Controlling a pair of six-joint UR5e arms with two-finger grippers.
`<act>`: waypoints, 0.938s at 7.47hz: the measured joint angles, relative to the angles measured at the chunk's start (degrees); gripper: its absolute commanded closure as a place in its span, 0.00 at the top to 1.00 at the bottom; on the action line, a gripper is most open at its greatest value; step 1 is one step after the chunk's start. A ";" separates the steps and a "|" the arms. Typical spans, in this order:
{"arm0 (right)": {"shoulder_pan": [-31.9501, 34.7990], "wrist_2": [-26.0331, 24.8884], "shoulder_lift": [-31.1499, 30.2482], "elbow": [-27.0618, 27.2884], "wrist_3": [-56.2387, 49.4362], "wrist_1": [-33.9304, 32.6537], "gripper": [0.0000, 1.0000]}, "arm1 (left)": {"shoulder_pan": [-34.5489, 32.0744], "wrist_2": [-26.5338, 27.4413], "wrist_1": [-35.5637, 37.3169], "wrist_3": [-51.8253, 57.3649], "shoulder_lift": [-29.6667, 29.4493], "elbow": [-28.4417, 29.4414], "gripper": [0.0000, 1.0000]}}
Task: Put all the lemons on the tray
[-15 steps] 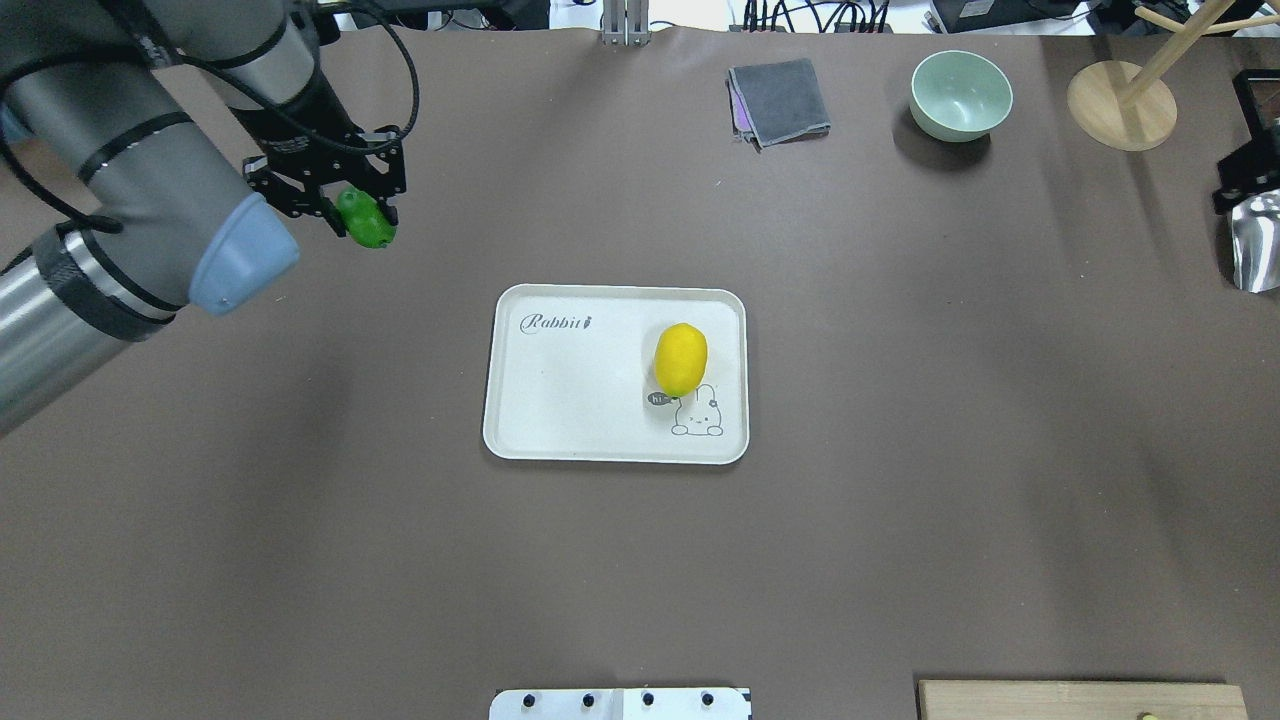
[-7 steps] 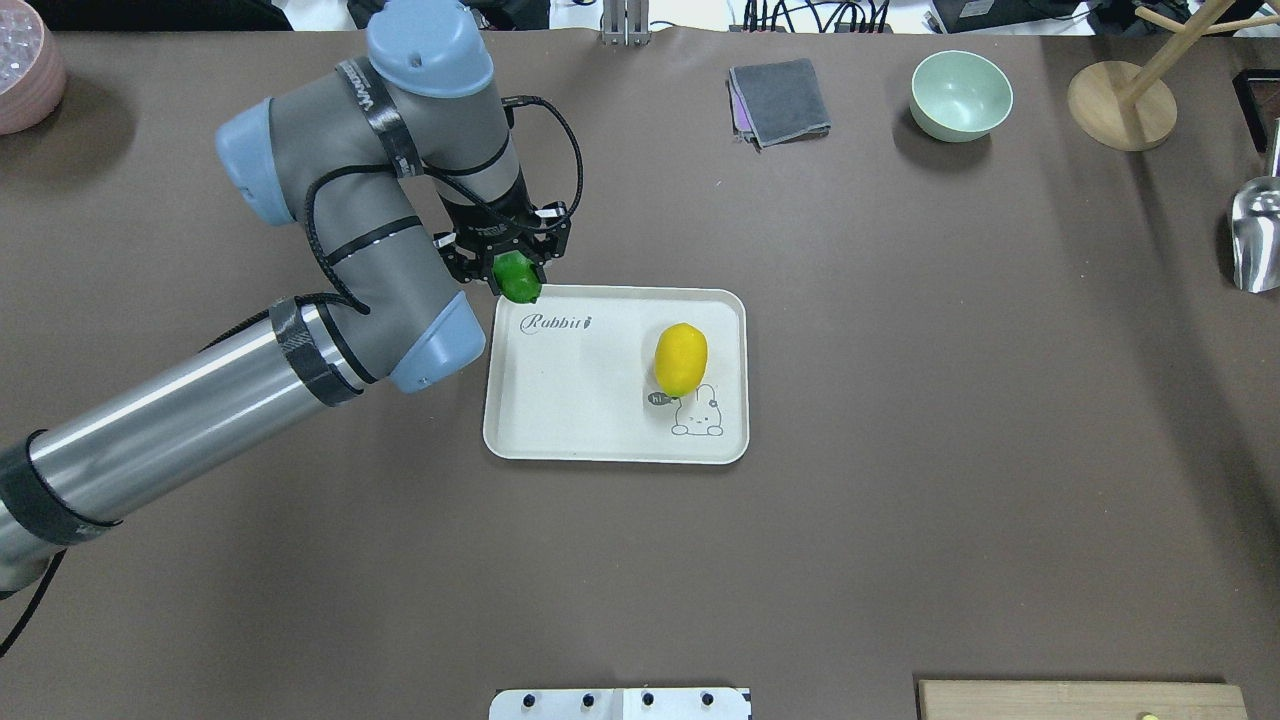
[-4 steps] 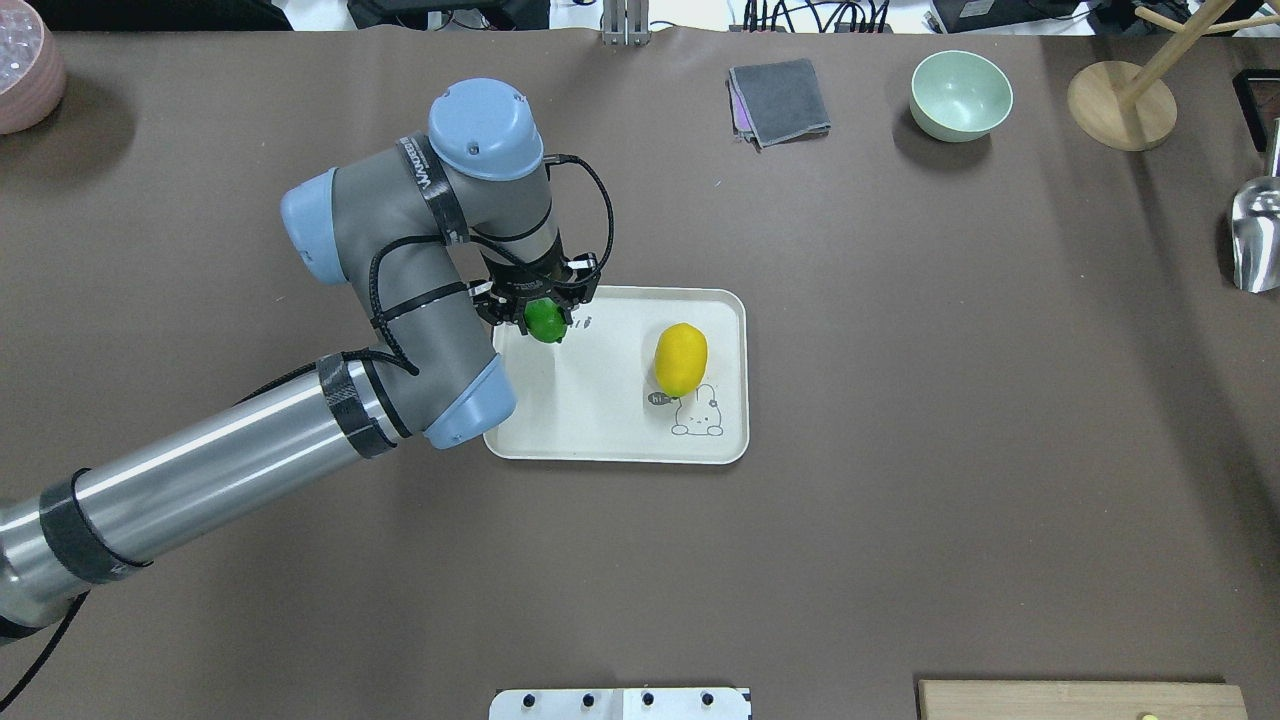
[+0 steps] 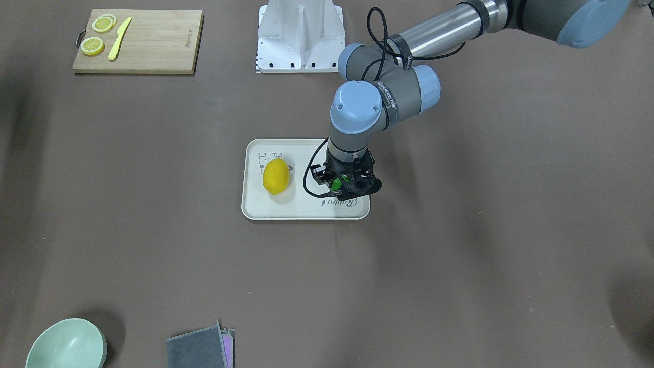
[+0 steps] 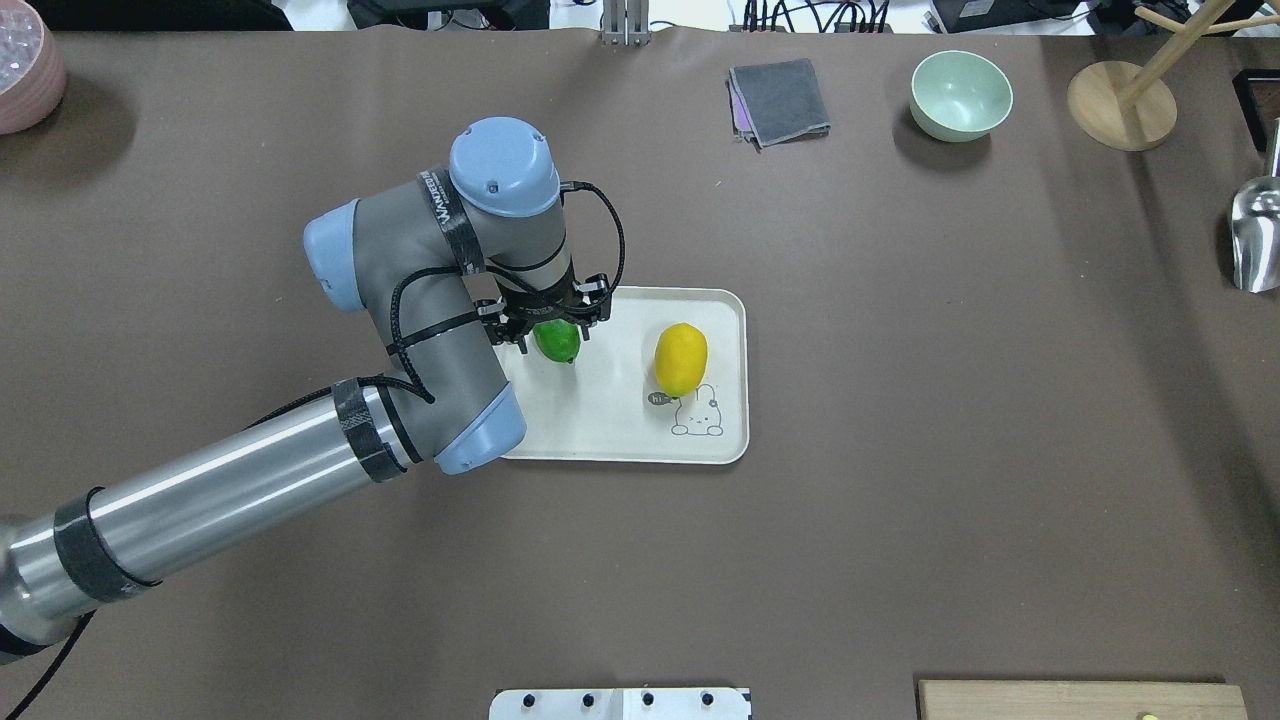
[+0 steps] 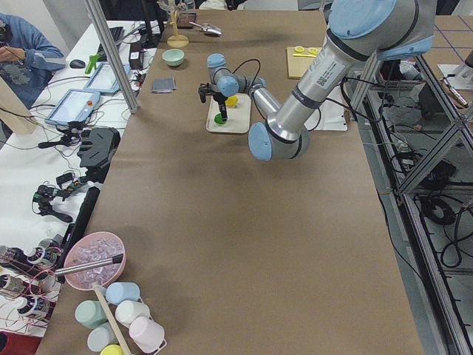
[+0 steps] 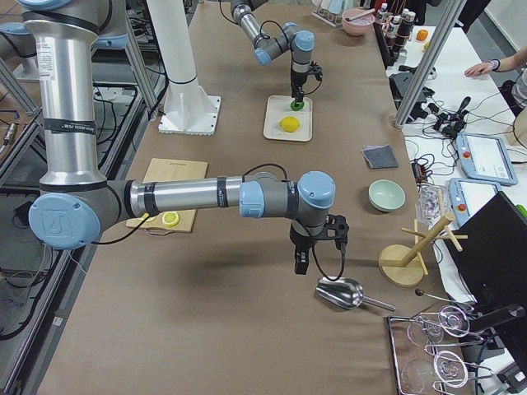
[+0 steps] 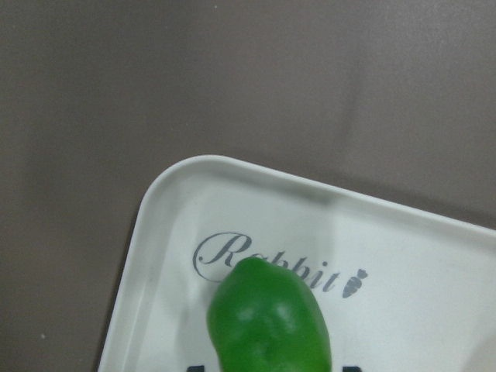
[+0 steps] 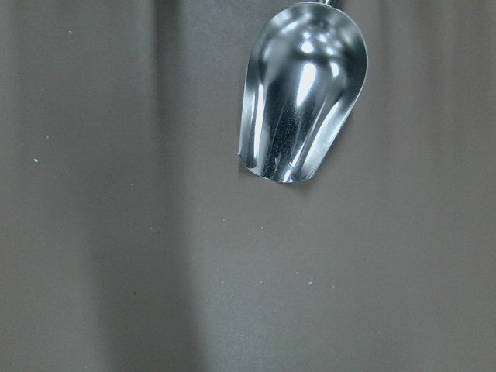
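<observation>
My left gripper [image 5: 556, 334] is opening around the green lemon [image 5: 558, 342], low over the left part of the off-white tray [image 5: 600, 425], by the "Rabbit" script. The left wrist view shows the green lemon [image 8: 267, 322] on the tray [image 8: 403, 256]. The yellow lemon [image 5: 680, 358] lies on the tray's right part, by the drawing. My right gripper [image 7: 300, 265] shows only in the exterior right view, above the table next to a metal scoop [image 7: 342, 294]; it is open.
The metal scoop [image 5: 1255, 235] lies at the table's right edge. A green bowl [image 5: 960, 93], a grey cloth [image 5: 780, 100] and a wooden stand [image 5: 1120, 105] are at the far side. A cutting board [image 4: 148, 43] with lemon slices sits near the robot's base.
My left arm has carried the green lemon from the table's far left to over the tray and lowered it there. The yellow lemon has not moved.
</observation>
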 measured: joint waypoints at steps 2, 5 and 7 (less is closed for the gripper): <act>0.00 0.00 0.00 0.00 -0.01 -0.03 1.00 | -1.32 -0.92 0.53 0.67 0.93 -1.35 0.98; 0.00 0.00 -0.06 0.02 -0.01 -0.04 1.00 | -10.46 -6.28 4.44 14.74 17.72 -16.20 0.98; 0.00 0.06 -0.08 0.06 -0.07 -0.03 1.00 | -17.22 -7.92 7.53 28.85 28.82 -22.43 0.98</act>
